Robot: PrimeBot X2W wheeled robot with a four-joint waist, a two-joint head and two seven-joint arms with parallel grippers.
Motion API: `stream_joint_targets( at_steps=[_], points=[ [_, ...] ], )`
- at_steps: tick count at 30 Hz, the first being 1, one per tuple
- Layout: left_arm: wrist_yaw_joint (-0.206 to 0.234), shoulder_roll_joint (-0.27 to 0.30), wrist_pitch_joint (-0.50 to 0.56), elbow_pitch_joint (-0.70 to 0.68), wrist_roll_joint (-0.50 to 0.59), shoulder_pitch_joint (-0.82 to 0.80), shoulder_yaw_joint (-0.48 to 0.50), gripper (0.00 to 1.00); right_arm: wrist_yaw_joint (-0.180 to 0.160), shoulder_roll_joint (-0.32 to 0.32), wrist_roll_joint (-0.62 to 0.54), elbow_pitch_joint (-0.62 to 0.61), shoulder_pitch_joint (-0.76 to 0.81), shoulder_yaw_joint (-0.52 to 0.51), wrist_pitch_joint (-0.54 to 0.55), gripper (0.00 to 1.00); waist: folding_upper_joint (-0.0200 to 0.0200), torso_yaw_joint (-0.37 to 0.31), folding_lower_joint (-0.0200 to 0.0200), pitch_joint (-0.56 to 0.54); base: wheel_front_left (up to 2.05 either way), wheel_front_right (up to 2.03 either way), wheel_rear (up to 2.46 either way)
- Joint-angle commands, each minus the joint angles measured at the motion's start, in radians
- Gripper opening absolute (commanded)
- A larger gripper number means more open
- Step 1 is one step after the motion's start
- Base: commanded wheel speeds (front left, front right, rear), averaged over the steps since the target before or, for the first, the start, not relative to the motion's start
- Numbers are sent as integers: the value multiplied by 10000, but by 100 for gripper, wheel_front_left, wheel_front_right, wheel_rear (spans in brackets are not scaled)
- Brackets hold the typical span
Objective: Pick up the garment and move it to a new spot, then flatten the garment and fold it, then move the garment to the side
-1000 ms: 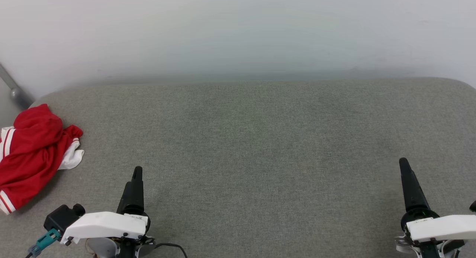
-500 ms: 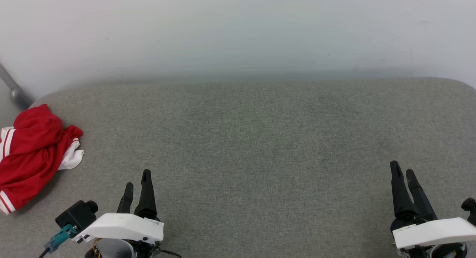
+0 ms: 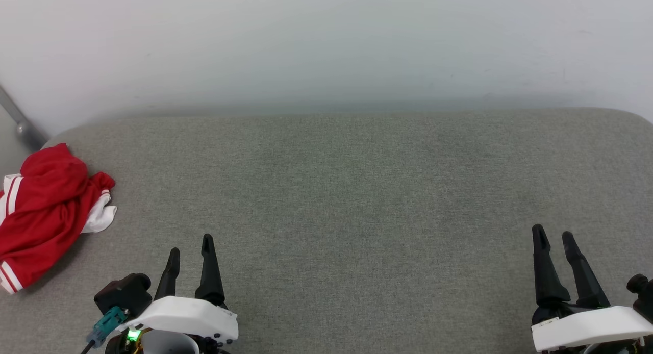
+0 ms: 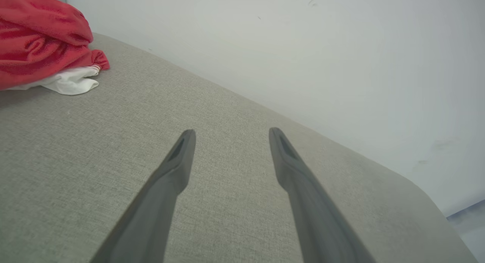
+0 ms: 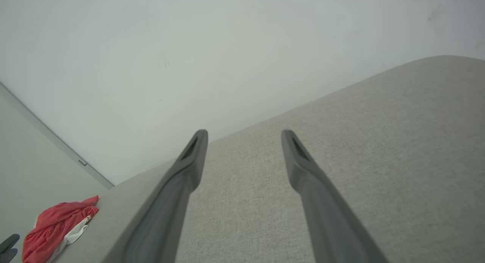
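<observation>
A: Turned at both wrists since a second ago. Seen edge-on then, one dark spike apiece; now two fingers side by side on each. Drawn slightly inward too, on both sides. Garment left lying where it was.

B: Starting nearest, lower left?

A: Left gripper [image 3: 191,244] there, jaws spread wide, nothing pinched. Just bare grey cushion [image 3: 347,201] between the fingers and beneath them. Confirmed from the left wrist view: parted and empty.

B: And lower right?

A: Right gripper [image 3: 553,230], likewise spread apart, gripping nothing, hanging over the cushion and pointing toward the back.

B: Where to look for the shirt?

A: Further back, at the cushion's far left edge. Garment [image 3: 46,201] crumpled in a heap: red, with white sleeve cloth and red-and-white striped trim poking out. Well apart from both grippers, nearer the left one. Untouched, not yet picked up.

B: Beyond that?

A: Slanted grey metal bar [image 3: 18,122] just behind the heap. Then plain pale wall [image 3: 326,48] along the cushion's back edge.
</observation>
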Motion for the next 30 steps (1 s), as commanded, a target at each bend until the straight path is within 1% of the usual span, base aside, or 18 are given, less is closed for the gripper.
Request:
stream_joint_targets(
  at_steps=[1, 11, 21, 30],
  points=[
    [93, 73, -103, -163, 315, -19, -98, 100, -2, -4, -331, -192, 69, 6, -92, 100, 0, -2, 0, -7, 0, 0, 0],
    [466, 223, -372, -315, 1396, 81, -495, 100, -1, -2, -1464, -390, 264, 32, -365, 100, 0, 16, 0, -28, 0, 0, 0],
    [699, 315, -619, -444, 2343, 219, -804, 100, -2, -1, -2405, -527, 487, 80, -604, 100, 0, 36, 0, -95, 0, 0, 0],
    [803, 312, -818, -495, 3086, 380, -981, 100, -2, 0, -3153, -672, 678, 118, -818, 100, 0, 30, 0, -166, 0, 0, 0]
  ],
)
